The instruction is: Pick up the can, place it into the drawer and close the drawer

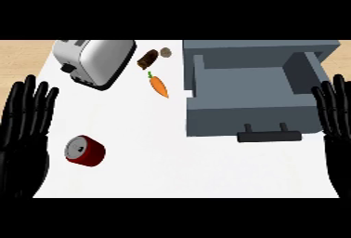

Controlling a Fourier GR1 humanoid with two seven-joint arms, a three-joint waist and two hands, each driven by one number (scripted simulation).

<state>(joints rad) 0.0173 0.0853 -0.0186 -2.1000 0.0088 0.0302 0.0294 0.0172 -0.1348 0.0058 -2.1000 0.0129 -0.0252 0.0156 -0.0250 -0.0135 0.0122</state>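
Currently: task not begun, nothing grasped.

Tabletop [178, 172], white; grey drawer [254, 118] stands pulled open and empty at right, black handle toward the robot. Left robot hand [24, 135] and right robot hand [336, 116] rest at the edges, fingers straight, holding nothing. Toaster [96, 60] far left. Red can [85, 150] stands upright near the left hand, well apart from the drawer. Pick, place and close all remain. No readable writing or labels.

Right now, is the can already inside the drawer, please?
No, the can stands on the white counter, apart from the open drawer.
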